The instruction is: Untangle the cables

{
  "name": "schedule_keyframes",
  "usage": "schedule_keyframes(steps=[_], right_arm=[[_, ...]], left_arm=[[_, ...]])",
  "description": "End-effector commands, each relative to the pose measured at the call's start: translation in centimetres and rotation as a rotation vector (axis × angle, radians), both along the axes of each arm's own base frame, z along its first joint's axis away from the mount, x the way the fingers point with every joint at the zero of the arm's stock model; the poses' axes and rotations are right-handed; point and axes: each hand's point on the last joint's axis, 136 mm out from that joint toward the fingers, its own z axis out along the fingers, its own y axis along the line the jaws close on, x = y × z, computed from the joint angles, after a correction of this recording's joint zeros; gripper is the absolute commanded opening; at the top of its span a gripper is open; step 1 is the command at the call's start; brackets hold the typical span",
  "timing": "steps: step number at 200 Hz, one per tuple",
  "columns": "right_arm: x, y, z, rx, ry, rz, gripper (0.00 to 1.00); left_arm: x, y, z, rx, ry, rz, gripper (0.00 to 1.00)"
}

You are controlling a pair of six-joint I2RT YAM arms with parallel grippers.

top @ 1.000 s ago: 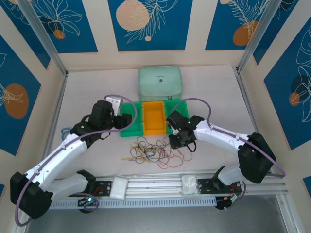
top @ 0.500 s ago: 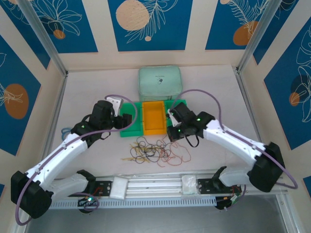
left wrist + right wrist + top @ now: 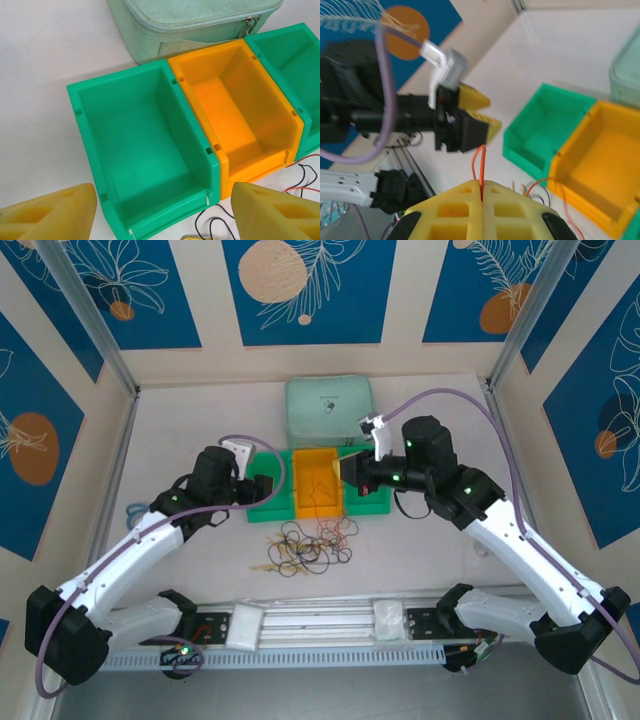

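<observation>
White table point(image 3: 190, 425) under tangled cables point(image 3: 303, 546) (blue floral walls point(image 3: 305, 290))

The white-and-black left arm point(image 3: 130, 555) reaches forward, and its yellow-fingered left gripper point(image 3: 160, 220) is spread wide, gripping nothing. The white-and-black right arm point(image 3: 520, 540) is raised and bent leftward, its yellow-fingered right gripper point(image 3: 481, 189) pinched closed on a thin orange-red cable point(image 3: 483, 167).

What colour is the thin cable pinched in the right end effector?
Orange-red; the cable shows best in the right wrist view.
</observation>
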Motion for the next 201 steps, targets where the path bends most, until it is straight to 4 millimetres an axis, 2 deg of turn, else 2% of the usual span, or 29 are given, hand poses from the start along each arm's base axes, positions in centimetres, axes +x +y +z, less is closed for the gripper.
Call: schedule_keyframes(steps=[1, 28, 63, 81, 101, 119, 154, 172, 201], right_arm=[[-0.6, 0.4, 4.6, 0.135, -0.095, 0.070, 0.00], [-0.1, 0.1, 6.7, 0.224, -0.113, 0.074, 0.00], [-0.8, -0.6, 9.8, 0.312, -0.159, 0.107, 0.00], [-1.1, -1.3, 11.0, 0.324, -0.198, 0.086, 0.00], [-0.9, -2.3, 11.4, 0.326, -0.198, 0.039, 0.00], [-0.9, -2.9, 11.1, 0.330, -0.165, 0.020, 0.00], [-2.3, -3.4, 9.7, 0.310, -0.081, 0.023, 0.00], [-2.3, -3.8, 7.7, 0.272, -0.019, -0.016, 0.00], [-1.8, -4.1, 3.2, 0.229, 0.114, -0.059, 0.00]], left_arm=[[0.2, -0.3, 0.2, -0.014, -0.011, -0.001, 0.71], [0.2, -0.2, 0.2, -0.009, -0.015, 0.002, 0.71], [0.1, -0.5, 0.3, -0.018, -0.032, -0.023, 0.71], [-0.4, -1.8, 0.6, -0.068, -0.058, -0.099, 0.72], [-1.5, -3.6, 0.9, -0.156, -0.086, -0.211, 0.73], [-2.5, -4.6, 0.8, -0.211, -0.088, -0.269, 0.73], [-3.6, -5.7, 0.1, -0.296, -0.052, -0.314, 0.72], [-4.5, -6.8, -0.1, -0.346, -0.041, -0.354, 0.72], [-6.4, -8.8, -1.3, -0.352, 0.008, -0.433, 0.68]])
